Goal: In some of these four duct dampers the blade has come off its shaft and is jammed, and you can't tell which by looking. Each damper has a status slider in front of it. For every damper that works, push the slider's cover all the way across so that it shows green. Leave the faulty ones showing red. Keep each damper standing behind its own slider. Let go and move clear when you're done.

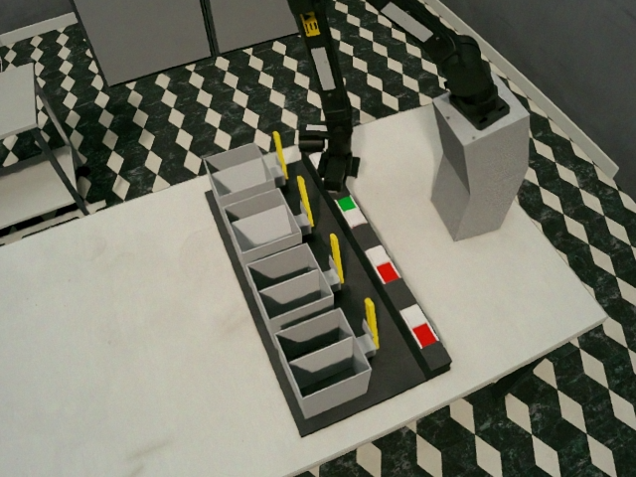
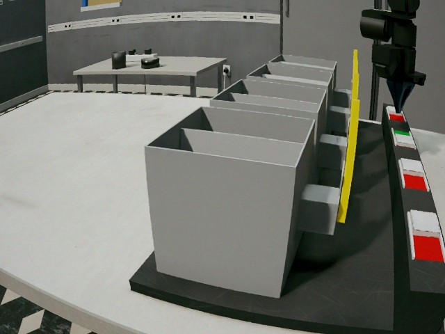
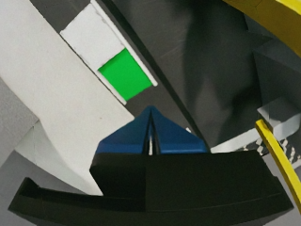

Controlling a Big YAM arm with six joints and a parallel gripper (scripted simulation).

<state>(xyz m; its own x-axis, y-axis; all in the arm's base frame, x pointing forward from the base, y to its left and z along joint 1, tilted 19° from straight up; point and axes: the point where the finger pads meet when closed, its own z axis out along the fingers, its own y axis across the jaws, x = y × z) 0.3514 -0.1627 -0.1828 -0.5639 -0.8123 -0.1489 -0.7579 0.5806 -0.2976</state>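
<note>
Grey walls (image 2: 215, 39) surround a black-and-cream diamond-checkered floor (image 1: 169, 102) (image 2: 21, 309).
</note>
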